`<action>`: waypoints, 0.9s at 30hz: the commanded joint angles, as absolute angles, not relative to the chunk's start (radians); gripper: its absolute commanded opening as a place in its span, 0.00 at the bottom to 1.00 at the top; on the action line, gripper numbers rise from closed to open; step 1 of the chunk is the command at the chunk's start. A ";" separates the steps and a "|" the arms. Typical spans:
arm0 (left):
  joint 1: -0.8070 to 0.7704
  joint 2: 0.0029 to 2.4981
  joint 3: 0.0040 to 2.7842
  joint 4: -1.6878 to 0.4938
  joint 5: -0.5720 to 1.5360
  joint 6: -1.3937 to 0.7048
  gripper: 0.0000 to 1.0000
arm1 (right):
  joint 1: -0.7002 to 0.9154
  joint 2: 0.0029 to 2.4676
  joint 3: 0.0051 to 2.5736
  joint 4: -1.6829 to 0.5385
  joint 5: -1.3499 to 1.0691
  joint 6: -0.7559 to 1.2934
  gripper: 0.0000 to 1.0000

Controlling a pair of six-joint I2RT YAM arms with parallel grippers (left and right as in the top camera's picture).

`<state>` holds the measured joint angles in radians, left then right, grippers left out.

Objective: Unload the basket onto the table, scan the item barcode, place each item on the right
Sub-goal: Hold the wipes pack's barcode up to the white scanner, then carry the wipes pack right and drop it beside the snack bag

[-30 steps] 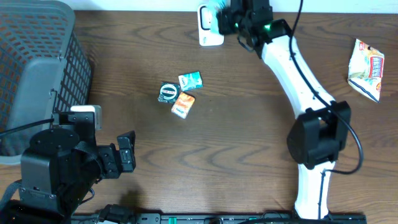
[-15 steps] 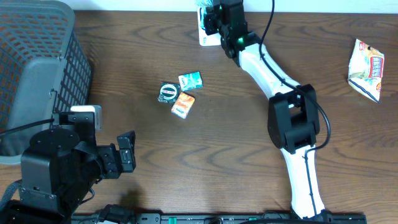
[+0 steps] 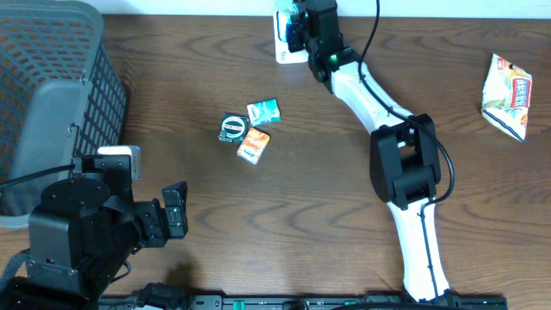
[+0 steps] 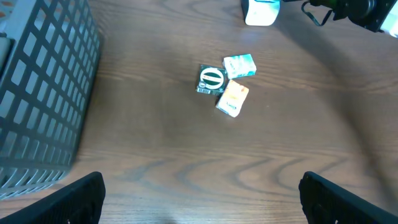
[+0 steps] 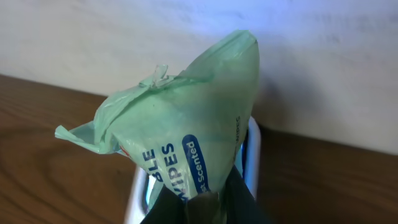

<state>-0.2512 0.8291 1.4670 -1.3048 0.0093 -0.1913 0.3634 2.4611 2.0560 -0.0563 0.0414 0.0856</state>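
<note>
One pack of wipes (image 5: 186,134) sits pinched in the right tool (image 5: 203,202).

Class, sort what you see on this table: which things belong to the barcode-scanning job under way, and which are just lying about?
In the job: right gripper, green wipes packet, white scanner.
Lying about: grey basket, teal packet, orange packet, round-labelled packet, snack bag.

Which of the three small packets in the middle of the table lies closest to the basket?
The dark packet with the round label, leftmost in the cluster; the teal packet and orange packet lie farther right.
</note>
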 commanded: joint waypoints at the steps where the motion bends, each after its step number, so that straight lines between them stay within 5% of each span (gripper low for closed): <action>1: -0.248 0.828 1.476 -1.306 0.007 -0.204 0.98 | 0.307 2.391 2.074 -0.112 0.054 0.073 0.01; 22: -0.248 0.828 1.476 -1.306 0.007 -0.204 0.98 | -0.168 2.256 2.073 -0.869 0.323 -0.025 0.03; 23: -0.248 0.828 1.476 -1.306 0.007 -0.204 0.98 | -0.184 2.257 2.073 -0.883 0.320 -0.015 0.27; 24: -0.248 0.828 1.476 -1.306 0.007 -0.204 0.98 | -0.203 2.258 2.073 -0.900 0.311 -0.007 0.70; 27: -0.248 0.828 1.476 -1.306 0.007 -0.204 0.98 | -0.245 2.258 2.073 -0.944 0.240 -0.004 0.99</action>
